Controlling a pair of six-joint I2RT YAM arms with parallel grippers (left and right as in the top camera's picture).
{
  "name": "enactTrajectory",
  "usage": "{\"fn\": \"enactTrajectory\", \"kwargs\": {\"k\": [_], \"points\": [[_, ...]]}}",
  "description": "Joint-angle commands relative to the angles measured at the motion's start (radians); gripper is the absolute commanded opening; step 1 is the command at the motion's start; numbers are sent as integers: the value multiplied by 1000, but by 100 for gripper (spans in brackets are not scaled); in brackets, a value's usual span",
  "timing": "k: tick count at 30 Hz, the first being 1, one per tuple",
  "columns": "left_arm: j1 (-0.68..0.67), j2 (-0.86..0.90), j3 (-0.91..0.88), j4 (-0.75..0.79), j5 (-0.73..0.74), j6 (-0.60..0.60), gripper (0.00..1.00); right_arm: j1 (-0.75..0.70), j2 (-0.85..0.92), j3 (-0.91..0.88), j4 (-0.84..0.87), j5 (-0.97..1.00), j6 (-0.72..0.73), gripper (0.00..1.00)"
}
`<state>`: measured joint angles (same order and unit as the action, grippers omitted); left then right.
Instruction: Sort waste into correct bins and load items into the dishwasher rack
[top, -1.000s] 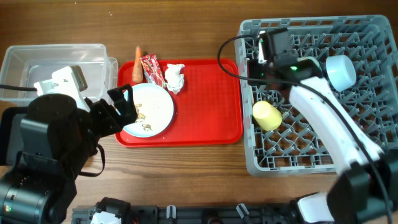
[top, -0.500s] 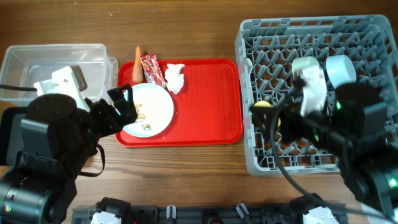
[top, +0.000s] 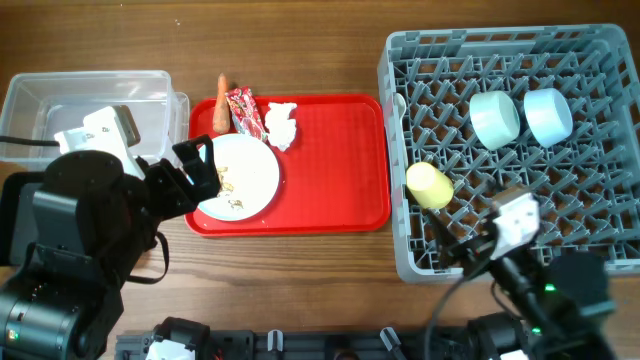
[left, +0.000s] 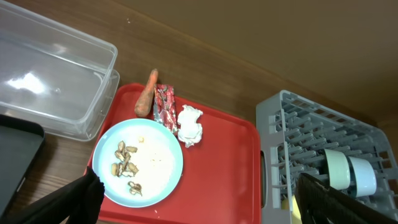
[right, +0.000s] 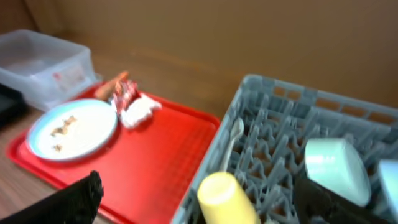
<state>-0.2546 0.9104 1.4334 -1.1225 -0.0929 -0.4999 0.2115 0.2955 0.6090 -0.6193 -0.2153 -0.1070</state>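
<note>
Still over the near part of the dishwasher rack (top: 500, 40) is the right arm, which a moment ago reached across it; it now sits pulled back at the near edge, to the right of the red serving tray (left: 224, 180), and a mint-green bowl (top: 495, 118) stands uncovered where the arm was. The right gripper (right: 198, 186) is spread wide with nothing between its fingers, which fits a hand that has let go and retreated to give room. Its camera looks across the rack toward the tray. The yellow cup (top: 430, 186) lies on its side in the rack's corner nearest the tray, and the white spoon (right: 234, 130) lies along the rack wall facing the tray. The mint-green bowl and the light blue bowl (top: 548, 115) are tipped on edge among the pegs, side by side, well to the right of the tray. The left gripper (left: 198, 186) is also wide and empty, hanging above the tray's near left part. It is over the pale blue plate (left: 158, 162), probably lined up for that plate. Beige food scraps (left: 124, 167) lie on the plate, so I'd guess it must be emptied before racking. Along the tray's far edge are the carrot (left: 147, 99), the red snack wrapper (left: 163, 106) and the crumpled tissue (left: 189, 126), none yet sorted. Left of the tray wait the clear tub (left: 37, 62) and, nearer, the black tray (left: 15, 162), as far as I can see holding no waste.
</note>
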Motion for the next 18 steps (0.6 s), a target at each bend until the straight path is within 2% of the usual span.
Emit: {"fn": "enactTrajectory", "kwargs": {"k": [1, 6, 10, 18], "points": [[6, -4, 0, 2, -13, -2, 100, -23, -136, -236, 106, -13, -21, 100], [6, -4, 0, 3, -13, -3, 100, -23, -294, -485, 383, -34, -21, 100], [6, -4, 0, 3, -13, -2, 100, -23, -293, -595, 630, -97, -23, 100], [6, -4, 0, 2, -13, -3, 100, -23, -288, -604, 648, -97, -24, 100]]}}
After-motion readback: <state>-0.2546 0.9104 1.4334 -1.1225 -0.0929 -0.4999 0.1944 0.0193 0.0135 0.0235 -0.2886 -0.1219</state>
